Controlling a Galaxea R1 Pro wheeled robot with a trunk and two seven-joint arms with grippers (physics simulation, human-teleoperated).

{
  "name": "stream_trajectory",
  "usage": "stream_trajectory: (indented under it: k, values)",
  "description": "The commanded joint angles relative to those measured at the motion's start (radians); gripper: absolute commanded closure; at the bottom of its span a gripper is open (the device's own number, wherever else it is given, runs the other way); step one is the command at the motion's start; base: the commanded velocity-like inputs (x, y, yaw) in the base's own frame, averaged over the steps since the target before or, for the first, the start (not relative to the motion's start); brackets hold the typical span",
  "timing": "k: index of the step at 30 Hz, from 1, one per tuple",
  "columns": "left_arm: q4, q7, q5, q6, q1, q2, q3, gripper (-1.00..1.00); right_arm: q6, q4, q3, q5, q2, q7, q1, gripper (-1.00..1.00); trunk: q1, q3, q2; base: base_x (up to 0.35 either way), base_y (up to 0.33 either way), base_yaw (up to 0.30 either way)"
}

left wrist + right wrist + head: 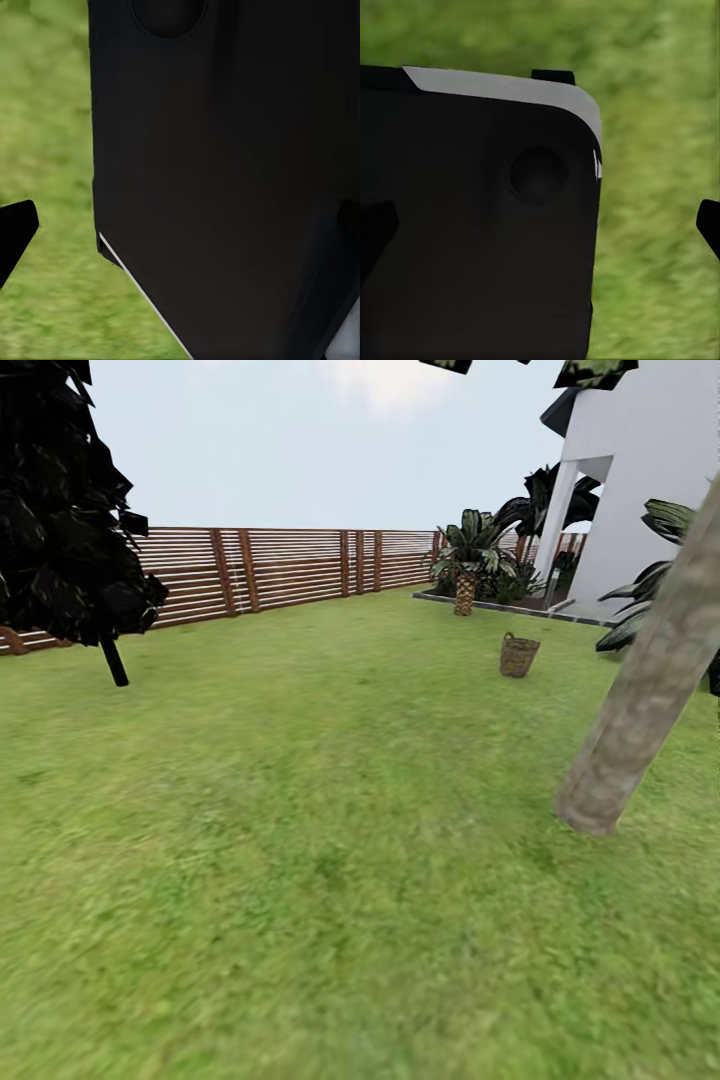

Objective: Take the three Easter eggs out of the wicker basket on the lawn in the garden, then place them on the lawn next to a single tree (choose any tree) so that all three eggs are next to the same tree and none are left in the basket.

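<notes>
Far left in the head view: a dark cypress-like tree on a thin trunk, standing on the lawn. Behind it, running rightward across the back of the garden: a brown slatted wooden fence. Further right, near the fence's end: a short palm at the edge of a dark planting bed. Right of the palm and nearer: the wicker basket, upright on the grass, well apart from everything else; contents too small to tell from here. Behind it: the white house with a pillar. At the right edge: the tree, its thick pale mottled trunk leaning across the frame, base on the grass, nearer than the basket. Left wrist view: blurred grass beside a large black robot panel, one dark fingertip showing; left claw state impossible to tell. Right wrist view: likewise a black panel over grass, dark finger tips at both edges; right claw state impossible to tell.
</notes>
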Motion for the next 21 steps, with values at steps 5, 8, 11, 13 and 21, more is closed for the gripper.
stream_trajectory:
  k: [5, 8, 11, 13, 21]
  values:
    - [-0.002, -0.001, 0.000, -0.002, 0.001, 0.000, 0.007, -1.00, -0.003, 0.001, 0.000, 0.004, 0.001, 0.000, -0.001, -1.00, 0.001, -0.001, 0.000, 0.339, 0.074, -0.107]
    - [-0.001, -0.001, 0.000, -0.001, 0.001, 0.000, 0.007, -1.00, -0.003, 0.001, 0.000, 0.004, 0.000, 0.000, -0.001, -1.00, 0.001, -0.001, 0.000, 0.339, 0.075, -0.100]
    - [-0.002, -0.001, 0.000, -0.001, 0.001, 0.000, 0.007, -1.00, -0.003, 0.001, 0.000, 0.004, 0.003, 0.000, 0.000, -1.00, 0.001, -0.001, 0.000, 0.339, 0.077, -0.033]
    - [-0.002, -0.001, 0.000, -0.001, 0.001, 0.000, 0.007, -1.00, -0.003, 0.001, 0.000, 0.003, 0.004, 0.000, -0.001, -1.00, 0.001, -0.001, 0.000, 0.339, 0.079, -0.008]
    - [-0.002, -0.001, 0.000, -0.001, 0.001, 0.000, 0.007, -1.00, -0.003, 0.001, 0.001, 0.005, 0.004, 0.000, -0.001, -1.00, 0.001, -0.001, 0.000, 0.339, 0.085, -0.001]
